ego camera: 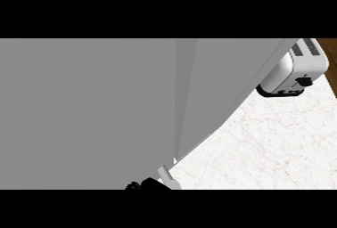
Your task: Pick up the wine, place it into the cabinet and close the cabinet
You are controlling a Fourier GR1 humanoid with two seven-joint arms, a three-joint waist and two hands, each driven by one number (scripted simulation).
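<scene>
A grey cabinet door [99, 111] fills most of the head view, and its edge [187, 102] runs down the middle. The wine shows nowhere in this view. Just under the door's lower corner, at the bottom edge, a small black part of my right hand [143, 185] shows beside a pale piece of forearm [168, 177]. Too little of the hand shows to tell how it is held. The door hides everything on the left, my left hand included.
A white toaster [295, 71] stands at the back right on the white marble counter [276, 142]. A strip of brown surface [329, 58] shows at the far right edge.
</scene>
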